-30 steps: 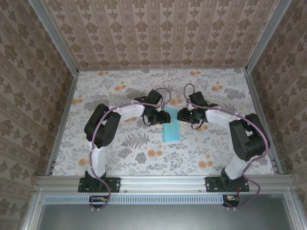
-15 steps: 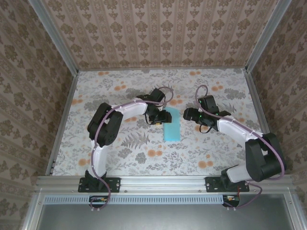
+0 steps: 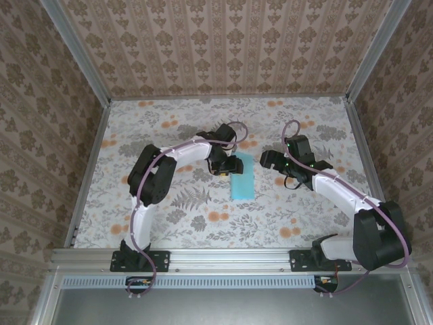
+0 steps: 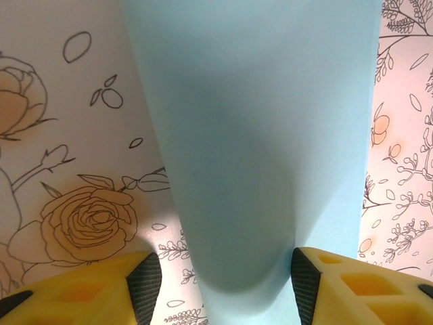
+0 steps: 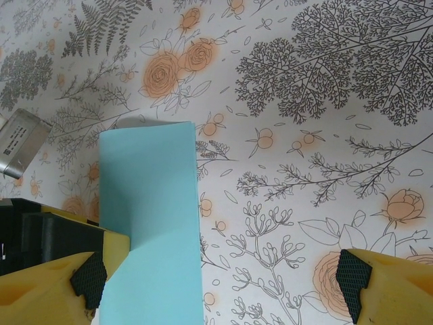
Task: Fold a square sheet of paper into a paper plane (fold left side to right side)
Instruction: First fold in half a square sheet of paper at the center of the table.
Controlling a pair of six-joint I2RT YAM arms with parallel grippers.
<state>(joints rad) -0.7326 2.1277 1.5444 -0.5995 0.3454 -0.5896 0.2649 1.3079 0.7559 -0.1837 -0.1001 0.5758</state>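
The square sheet of paper (image 3: 242,179) lies mid-table doubled over into a narrow cyan rectangle, not a paper plane. My left gripper (image 3: 229,166) sits low at its far left corner. In the left wrist view the sheet's rounded fold (image 4: 270,135) bulges up between the open jaws of my left gripper (image 4: 225,281); the right pad (image 4: 304,277) touches it and the left pad (image 4: 145,284) stands apart. My right gripper (image 3: 269,161) hovers to the right of the sheet, open wide. In the right wrist view the paper (image 5: 152,203) runs past the left finger of that gripper (image 5: 221,277).
The floral tabletop (image 3: 169,128) is fenced by aluminium rails at the left (image 3: 91,169), right (image 3: 362,156) and front (image 3: 230,257), with wallpapered walls behind them. My left gripper's black and yellow body (image 5: 67,247) shows beside the paper in the right wrist view.
My right gripper has opened wide and drawn back to the right, away from the paper. My left gripper has stayed at the sheet's far left corner, shifting slightly.
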